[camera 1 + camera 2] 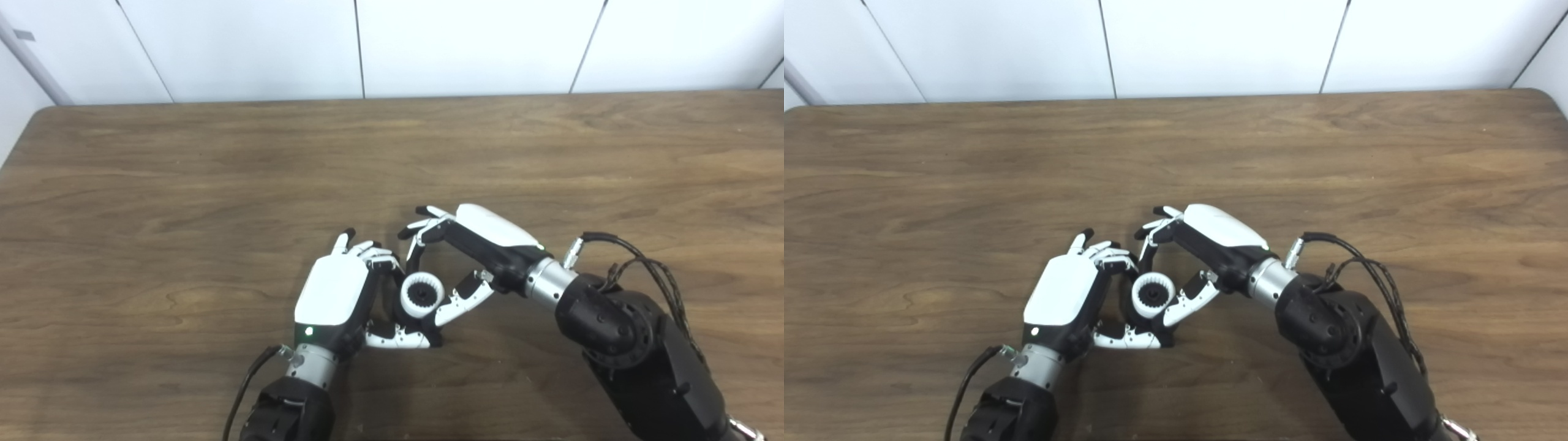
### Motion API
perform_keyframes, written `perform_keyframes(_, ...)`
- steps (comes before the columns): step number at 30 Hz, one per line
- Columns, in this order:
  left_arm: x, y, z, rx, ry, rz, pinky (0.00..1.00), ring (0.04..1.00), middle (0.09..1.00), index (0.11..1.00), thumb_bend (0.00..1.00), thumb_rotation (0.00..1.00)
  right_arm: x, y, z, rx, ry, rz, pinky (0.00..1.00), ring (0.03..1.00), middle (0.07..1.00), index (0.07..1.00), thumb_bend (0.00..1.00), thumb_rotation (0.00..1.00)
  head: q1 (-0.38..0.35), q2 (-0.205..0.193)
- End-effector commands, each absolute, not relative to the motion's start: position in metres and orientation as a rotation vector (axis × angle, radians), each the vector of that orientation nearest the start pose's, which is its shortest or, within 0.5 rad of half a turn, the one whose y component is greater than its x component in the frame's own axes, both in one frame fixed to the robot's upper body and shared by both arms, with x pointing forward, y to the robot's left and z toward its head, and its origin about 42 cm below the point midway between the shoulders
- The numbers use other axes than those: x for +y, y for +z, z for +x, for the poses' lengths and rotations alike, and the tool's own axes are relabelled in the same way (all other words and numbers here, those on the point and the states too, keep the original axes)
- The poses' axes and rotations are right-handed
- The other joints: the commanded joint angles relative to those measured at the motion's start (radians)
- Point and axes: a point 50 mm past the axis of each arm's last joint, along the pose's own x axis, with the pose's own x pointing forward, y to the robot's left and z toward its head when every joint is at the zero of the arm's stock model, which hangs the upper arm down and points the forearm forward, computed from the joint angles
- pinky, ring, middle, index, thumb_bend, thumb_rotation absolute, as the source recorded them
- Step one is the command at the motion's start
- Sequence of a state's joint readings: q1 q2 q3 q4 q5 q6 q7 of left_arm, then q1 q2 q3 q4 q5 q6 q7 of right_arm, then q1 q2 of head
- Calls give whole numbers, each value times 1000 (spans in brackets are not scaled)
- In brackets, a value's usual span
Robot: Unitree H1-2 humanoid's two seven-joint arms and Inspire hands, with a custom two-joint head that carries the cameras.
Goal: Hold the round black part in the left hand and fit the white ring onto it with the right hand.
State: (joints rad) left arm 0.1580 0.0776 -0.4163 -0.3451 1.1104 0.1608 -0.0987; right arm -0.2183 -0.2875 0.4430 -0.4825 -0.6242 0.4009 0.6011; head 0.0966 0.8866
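Note:
The white ring (408,296) has a toothed inner edge and sits over the round black part (422,296), which shows through the ring's hole and past its left and lower edge. My left hand (334,294) curls around them from the left, with its thumb underneath, and holds the black part just above the table. My right hand (471,245) comes in from the right. Its fingers are on the ring's top edge and its thumb is on the lower right edge. The ring (1140,296) also shows between both hands (1062,294) (1213,239) in the right eye view.
The wooden table (184,184) runs wide to the left, right and far side, up to a white panelled wall (465,43). A cable loop (643,263) stands off my right forearm. No other objects are in view.

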Motion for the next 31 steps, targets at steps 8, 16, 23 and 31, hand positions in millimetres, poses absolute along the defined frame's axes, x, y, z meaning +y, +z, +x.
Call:
perform_keyframes(8,132,149,214,-214,-214,1088,1000,854,743,483,523,51,-148,230,285,-203,709,-952,954,977,849,600,905,203,-2,2)
perform_keyframes(16,131,149,215,-214,-216,1091,1000,853,742,482,523,51,-150,233,287,-199,682,-952,996,989,887,639,1000,252,-5,1)
perform_keyframes(23,132,149,215,-213,-213,1092,1000,854,741,483,523,50,-156,240,288,-207,641,-968,987,990,892,672,1000,255,-6,2)
perform_keyframes(31,134,149,215,-213,-213,1094,1000,856,741,483,523,51,-176,254,288,-212,582,-1012,924,971,897,715,1000,271,-9,-1)
